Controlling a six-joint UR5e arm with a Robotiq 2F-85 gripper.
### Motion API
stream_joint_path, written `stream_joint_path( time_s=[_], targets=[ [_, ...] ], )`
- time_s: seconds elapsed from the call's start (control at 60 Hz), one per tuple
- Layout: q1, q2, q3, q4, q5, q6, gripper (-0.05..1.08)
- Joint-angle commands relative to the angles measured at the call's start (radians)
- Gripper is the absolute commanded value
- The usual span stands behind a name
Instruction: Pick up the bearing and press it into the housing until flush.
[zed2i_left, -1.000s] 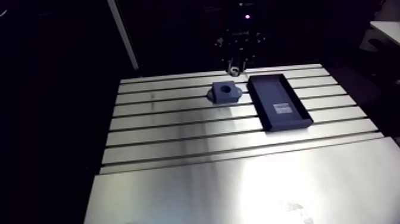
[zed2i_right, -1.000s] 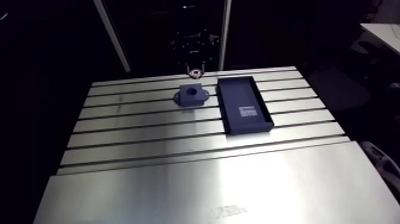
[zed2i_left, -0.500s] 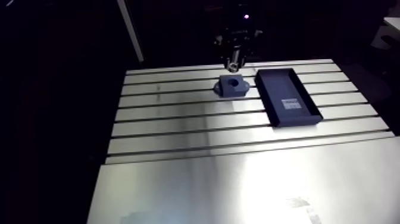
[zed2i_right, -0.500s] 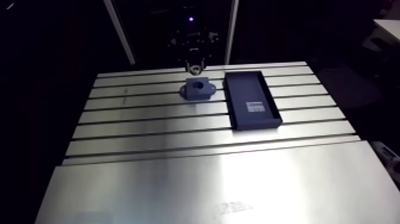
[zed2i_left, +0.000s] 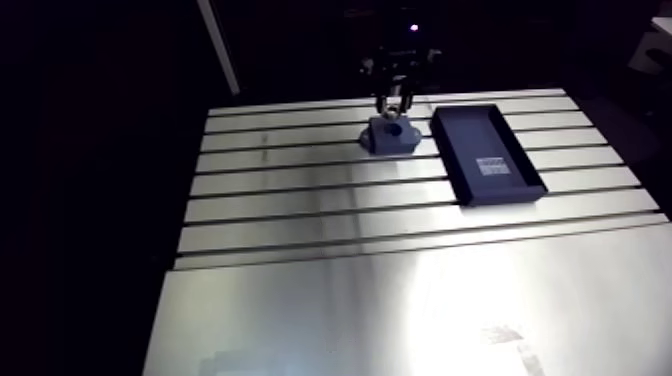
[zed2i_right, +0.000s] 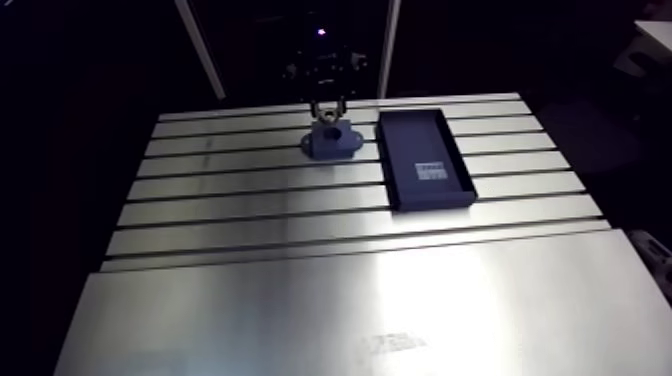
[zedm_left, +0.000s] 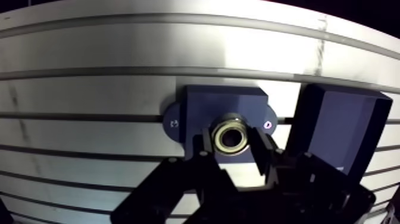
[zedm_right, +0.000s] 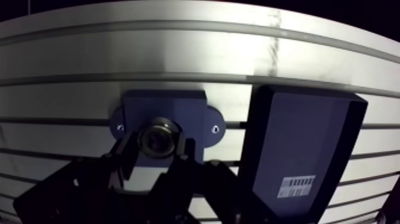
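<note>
- You see the fingers (zedm_left: 263, 158) closed on a small metal bearing (zedm_left: 231, 137), one on each side of it.
- The bearing hangs over the middle of the dark blue housing (zedm_left: 221, 106); you cannot tell whether it touches the bore.
- The housing rests on the slotted tabletop (zed2i_left: 400, 300).
- Just beside the housing lies a dark tray (zedm_right: 309, 137) with a white label inside.

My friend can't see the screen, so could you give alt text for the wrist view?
The hand grips a shiny ring-shaped bearing right over the middle of a dark blue housing on the slotted metal table. A dark tray with a barcode label sits beside the housing.
</note>
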Motion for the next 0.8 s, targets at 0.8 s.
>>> stream_joint_path(
  time_s=[0.8],
  targets=[
    [-0.007, 0.009, 0.029, -0.025, -0.001, -0.014, 0.74]
  ],
)
